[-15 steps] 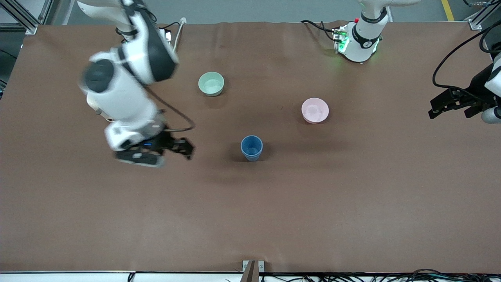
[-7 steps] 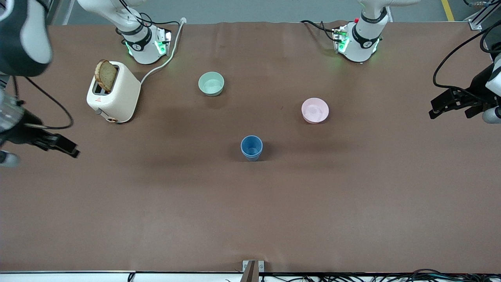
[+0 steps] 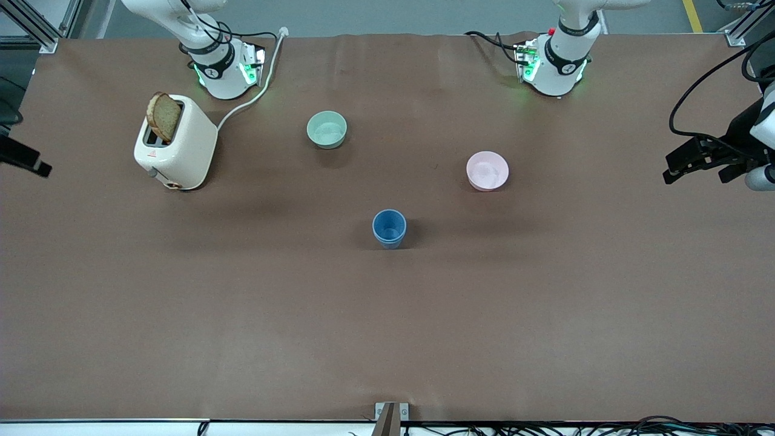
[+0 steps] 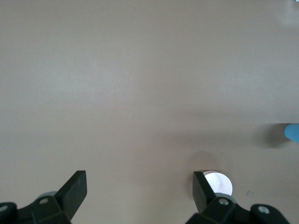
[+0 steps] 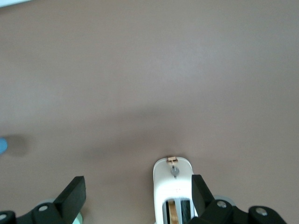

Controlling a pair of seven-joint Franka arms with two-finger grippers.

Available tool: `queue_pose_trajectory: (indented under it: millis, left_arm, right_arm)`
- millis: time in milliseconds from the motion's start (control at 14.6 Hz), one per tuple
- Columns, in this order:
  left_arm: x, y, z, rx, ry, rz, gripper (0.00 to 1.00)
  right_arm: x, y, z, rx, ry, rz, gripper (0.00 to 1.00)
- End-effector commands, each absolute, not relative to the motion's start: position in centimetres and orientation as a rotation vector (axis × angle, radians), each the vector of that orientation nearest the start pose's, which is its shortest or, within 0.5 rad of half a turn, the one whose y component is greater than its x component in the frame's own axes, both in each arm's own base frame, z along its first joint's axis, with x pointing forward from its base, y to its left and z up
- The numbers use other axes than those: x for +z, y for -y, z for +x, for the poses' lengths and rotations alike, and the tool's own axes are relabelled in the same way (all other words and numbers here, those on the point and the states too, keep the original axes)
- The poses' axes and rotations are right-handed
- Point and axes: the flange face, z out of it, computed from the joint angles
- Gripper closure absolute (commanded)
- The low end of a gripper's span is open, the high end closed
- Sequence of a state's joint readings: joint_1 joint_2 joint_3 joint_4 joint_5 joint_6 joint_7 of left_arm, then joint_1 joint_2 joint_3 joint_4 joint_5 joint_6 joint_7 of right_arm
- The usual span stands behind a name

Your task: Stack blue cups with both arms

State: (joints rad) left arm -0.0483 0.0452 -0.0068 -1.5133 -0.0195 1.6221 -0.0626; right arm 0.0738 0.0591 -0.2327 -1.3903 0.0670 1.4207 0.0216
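Note:
One blue cup (image 3: 389,228) stands upright in the middle of the table; whether a second cup is stacked with it cannot be told. Its edge also shows in the left wrist view (image 4: 293,133) and the right wrist view (image 5: 2,144). My left gripper (image 3: 693,174) hangs open and empty over the left arm's end of the table, well away from the cup; its jaws stand wide apart (image 4: 138,179). My right gripper (image 3: 25,160) is at the table's edge at the right arm's end, mostly out of the front view. It is open and empty (image 5: 138,184).
A cream toaster (image 3: 178,148) with a bread slice stands near the right arm's base; it also shows in the right wrist view (image 5: 173,186). A mint-green bowl (image 3: 327,129) and a pink bowl (image 3: 487,171) sit farther from the front camera than the cup.
The right arm has swung from beside the cup out to its end of the table, uncovering the toaster. The left arm and the cup have not moved.

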Motion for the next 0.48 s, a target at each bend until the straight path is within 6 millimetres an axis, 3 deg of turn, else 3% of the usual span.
queue_pose_trajectory:
  millis: [0, 205, 410]
  left_arm:
    - [63.7, 3.6, 57.2, -0.122, -0.005, -3.157, 0.00]
    - [63.9, 3.5, 57.2, -0.127, -0.002, -3.149, 0.00]
    - [63.9, 3.6, 57.3, -0.125, -0.005, -3.145, 0.00]
  right_arm:
    - [68.5, 7.4, 52.1, 0.070, -0.196, -3.118, 0.00]
    - [69.2, 7.9, 49.9, 0.086, -0.133, -3.131, 0.00]
    - [70.0, 9.1, 49.9, 0.048, -0.151, -3.135, 0.00]
